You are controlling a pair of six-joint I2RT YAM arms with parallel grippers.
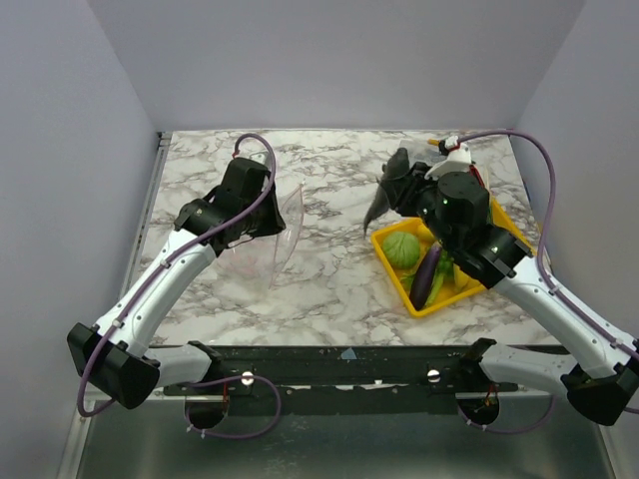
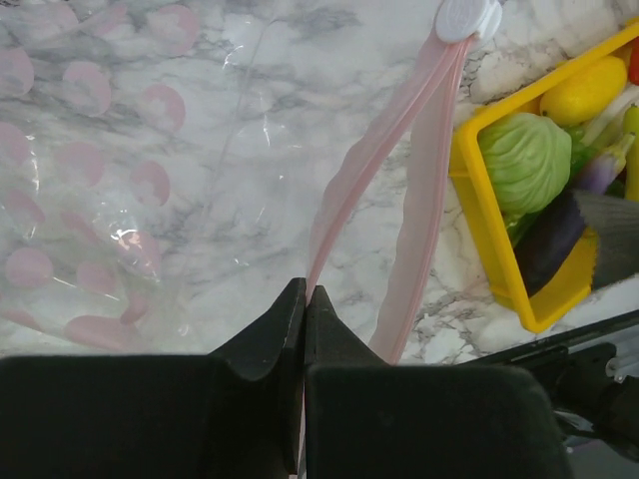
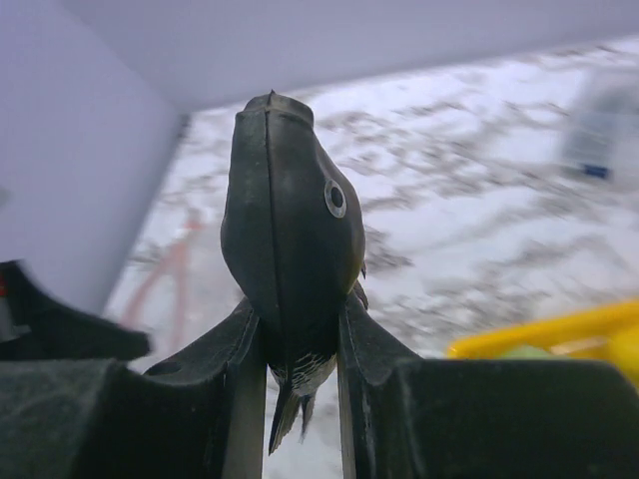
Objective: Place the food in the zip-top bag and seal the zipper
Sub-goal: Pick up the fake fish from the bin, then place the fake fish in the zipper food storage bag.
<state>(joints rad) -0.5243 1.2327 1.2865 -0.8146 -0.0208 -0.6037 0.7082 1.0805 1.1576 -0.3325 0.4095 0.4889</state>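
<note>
My left gripper (image 1: 262,207) is shut on the pink zipper (image 2: 351,195) of the clear zip-top bag (image 1: 262,249), which lies left of centre with its mouth open toward the tray. The zipper's white slider (image 2: 467,16) sits at the strip's far end. My right gripper (image 3: 300,329) is shut on a dark fish-shaped toy (image 3: 290,220), held above the table between bag and tray, also seen in the top view (image 1: 385,192). The yellow tray (image 1: 391,271) holds a round green food (image 1: 402,247), a purple eggplant (image 1: 427,276) and yellow pieces (image 2: 584,90).
A white and orange fitting sits on the right wrist. A blurred clear box (image 3: 599,125) shows at the far right of the table. Grey walls close in the table on three sides.
</note>
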